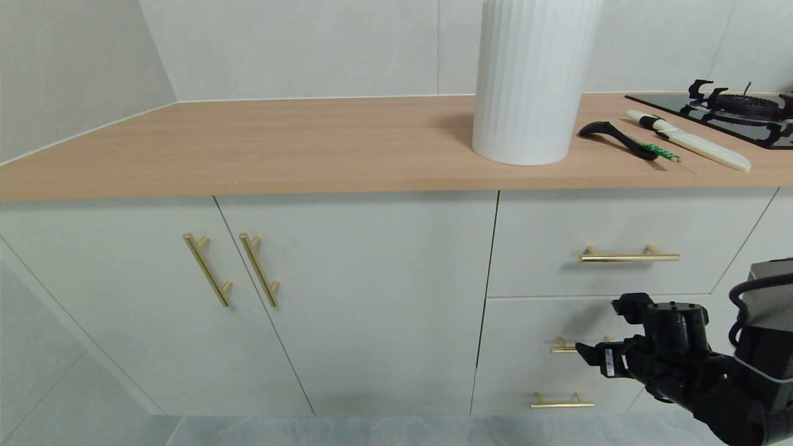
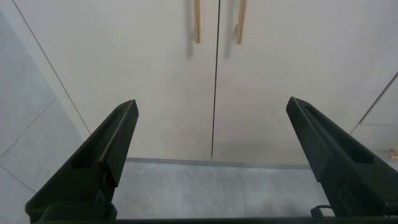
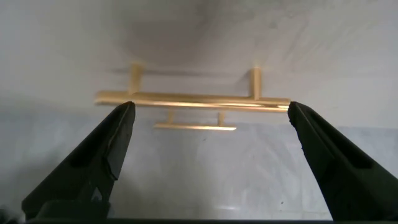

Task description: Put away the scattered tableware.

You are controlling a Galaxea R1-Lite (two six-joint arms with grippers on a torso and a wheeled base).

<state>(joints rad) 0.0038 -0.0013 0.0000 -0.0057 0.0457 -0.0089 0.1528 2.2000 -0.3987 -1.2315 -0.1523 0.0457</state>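
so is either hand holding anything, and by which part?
Nothing held. Left hand open before white cupboard doors; right hand open facing a gold bar drawer handle, not gripping it.

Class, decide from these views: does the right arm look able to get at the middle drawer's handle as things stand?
Probably yes: the right gripper is open and faces the middle drawer handle, with nothing seen between them.

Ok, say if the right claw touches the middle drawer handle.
Cannot tell: right wrist view shows the middle drawer handle at the right claw, contact unclear.
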